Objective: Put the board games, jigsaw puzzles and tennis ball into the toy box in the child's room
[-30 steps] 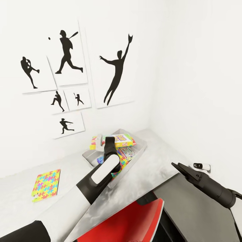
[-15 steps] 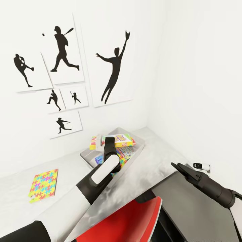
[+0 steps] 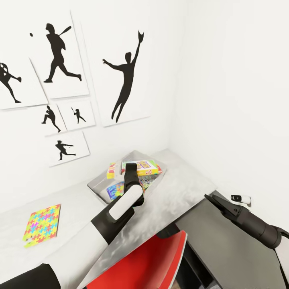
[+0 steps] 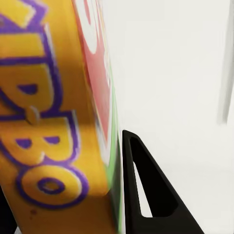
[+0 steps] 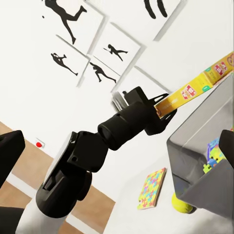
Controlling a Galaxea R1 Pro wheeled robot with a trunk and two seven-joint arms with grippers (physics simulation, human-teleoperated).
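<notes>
Yellow "SKIP BO" printed game box (image 3: 138,166) sat clamped between my left gripper's (image 3: 127,167) fingers, over the shallow grey toy box (image 3: 96,185); I couldn't tell my right gripper's (image 3: 209,198) opening.

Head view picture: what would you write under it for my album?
Left gripper holds the Skip-Bo game box over the toy box, one jigsaw puzzle waiting on the table.

Open desk (image 3: 76,208) around the loose jigsaw (image 3: 42,220); toy box (image 3: 96,185) crowded with games, hemmed by corner walls (image 3: 224,100).
</notes>
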